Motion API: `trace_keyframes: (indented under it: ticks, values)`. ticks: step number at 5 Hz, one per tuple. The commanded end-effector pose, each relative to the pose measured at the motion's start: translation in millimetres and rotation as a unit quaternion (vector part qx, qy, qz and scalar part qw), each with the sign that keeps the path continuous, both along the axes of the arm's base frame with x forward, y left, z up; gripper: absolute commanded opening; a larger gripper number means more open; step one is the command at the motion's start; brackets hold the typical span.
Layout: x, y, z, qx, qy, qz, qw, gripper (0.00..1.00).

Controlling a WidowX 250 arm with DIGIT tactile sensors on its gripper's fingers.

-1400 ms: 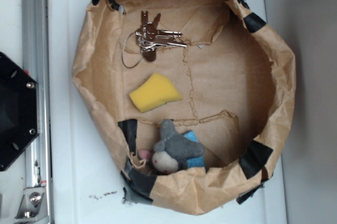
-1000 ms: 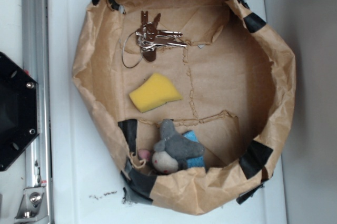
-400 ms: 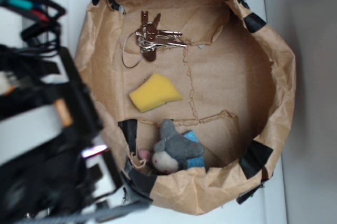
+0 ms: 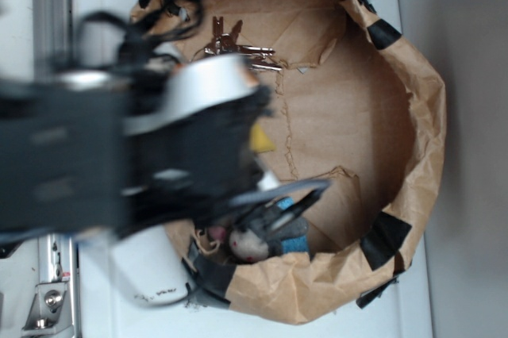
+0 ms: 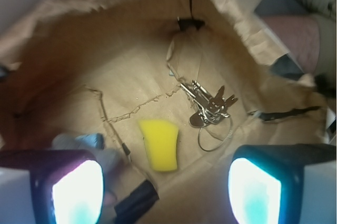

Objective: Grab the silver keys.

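The silver keys (image 5: 208, 102) lie on the brown paper floor of the paper-lined bin (image 4: 413, 60), with a thin wire loop trailing toward me. In the exterior view the silver keys (image 4: 238, 46) show at the bin's upper left, partly covered by my arm. My gripper (image 5: 166, 192) is open, high above the bin floor, with nothing between its two glowing pads (image 5: 76, 192). The keys sit ahead of it and to the right. In the exterior view the blurred arm (image 4: 135, 147) covers the bin's left half; the fingertips are not clear there.
A yellow sponge (image 5: 159, 144) lies between the gripper and the keys; only a corner of the yellow sponge (image 4: 260, 140) shows in the exterior view. A grey and blue plush toy (image 4: 266, 235) sits by the bin's near wall. Black tape patches (image 4: 382, 239) mark the rim.
The arm has swung from the left edge over the bin's left half, now hiding most of the sponge and part of the keys. The objects have not moved.
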State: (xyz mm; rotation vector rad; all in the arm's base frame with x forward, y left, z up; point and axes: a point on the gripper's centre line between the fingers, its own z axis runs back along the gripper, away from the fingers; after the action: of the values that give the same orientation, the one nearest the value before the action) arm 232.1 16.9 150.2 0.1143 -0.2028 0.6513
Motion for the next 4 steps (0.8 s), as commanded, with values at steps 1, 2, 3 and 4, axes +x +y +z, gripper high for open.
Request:
trace_keyframes:
  ticks: [1, 2, 3, 4]
  values:
    - [18, -1, 2, -0.013, -0.040, 0.010, 0.999, 1.00]
    - [18, -1, 2, -0.013, -0.040, 0.010, 0.999, 1.00]
    - [18, -1, 2, -0.013, -0.040, 0.010, 0.999, 1.00]
    - [29, 11, -26, 0.012, -0.029, 0.031, 0.999, 1.00]
